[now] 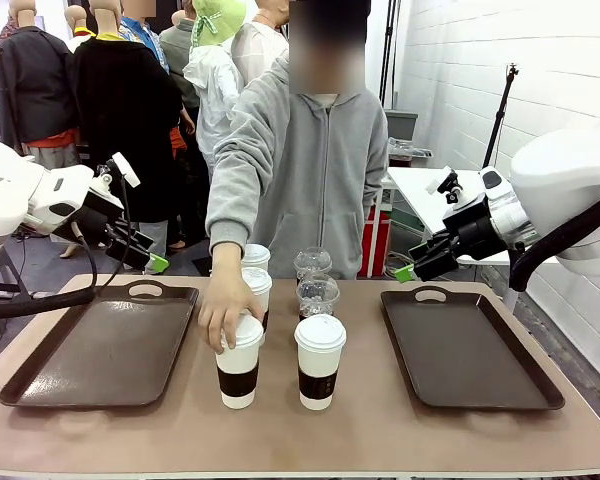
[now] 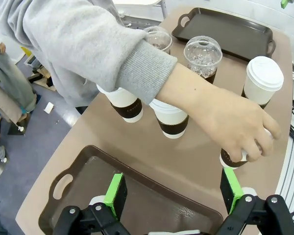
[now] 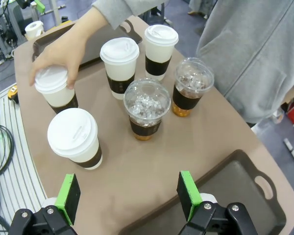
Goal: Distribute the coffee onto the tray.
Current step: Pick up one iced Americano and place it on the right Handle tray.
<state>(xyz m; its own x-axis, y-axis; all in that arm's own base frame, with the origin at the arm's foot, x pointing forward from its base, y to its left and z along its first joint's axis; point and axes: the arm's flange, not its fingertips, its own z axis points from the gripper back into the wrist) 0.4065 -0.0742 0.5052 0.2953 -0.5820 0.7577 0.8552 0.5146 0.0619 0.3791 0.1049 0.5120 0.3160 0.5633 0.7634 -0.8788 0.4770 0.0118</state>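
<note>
**Coffee sits between two trays**

Six coffee cups (image 1: pixel 320 345) stand clustered mid-worktop (image 1: pixel 380 440), between the left tray (image 1: pixel 100 350) and the right tray (image 1: pixel 470 350). A person's hand (image 1: pixel 225 310) grips the front-left paper cup (image 1: pixel 238 365). The left hand (image 2: pixel 174 191) and right hand (image 3: pixel 130 196) hang above the trays, fingers spread wide, both empty.
</note>
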